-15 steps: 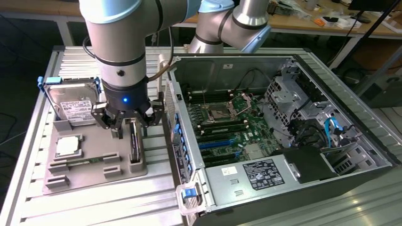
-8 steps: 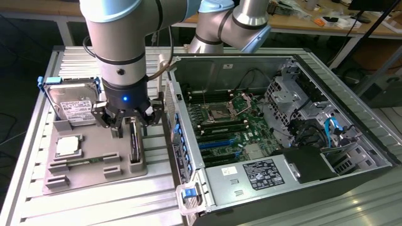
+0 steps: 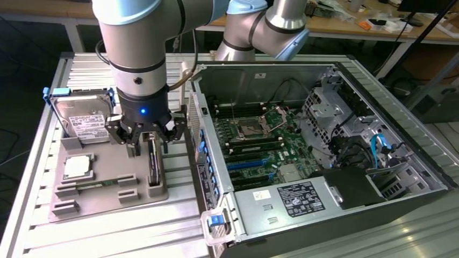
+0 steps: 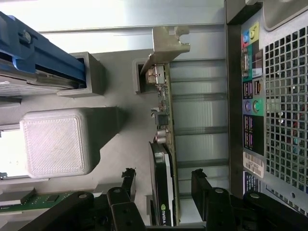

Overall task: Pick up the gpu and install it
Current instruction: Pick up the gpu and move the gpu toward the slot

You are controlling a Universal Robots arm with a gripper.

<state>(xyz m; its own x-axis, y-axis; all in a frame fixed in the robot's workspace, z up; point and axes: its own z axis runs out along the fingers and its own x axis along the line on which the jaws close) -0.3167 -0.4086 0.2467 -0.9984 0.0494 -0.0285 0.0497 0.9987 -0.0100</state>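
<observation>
On the exterior view's left, you had a grey tray (image 3: pixel 107 207) on the metal table (image 3: pixel 107 239). At the tray's far left corner, a silver hard drive (image 3: pixel 80 122) in a blue frame stood up in its holder. Closer to the front, by the left edge, a small square chip (image 3: pixel 77 167) lay flat. Along the tray's right edge, the gpu (image 3: pixel 152 161) stood on its thin side in a slot, with its metal bracket (image 4: pixel 166 45) at one end. Your gripper (image 3: pixel 147 141) hung low, right over the gpu. It was open wide, with one finger (image 4: pixel 198 180) on each side of the card. A little gap showed between each finger and the card, so it held nothing. Just past the tray's right edge, the big computer case (image 3: pixel 401 177) lay on its side with its cover off, and you could see the green board (image 3: pixel 265 145) inside.
</observation>
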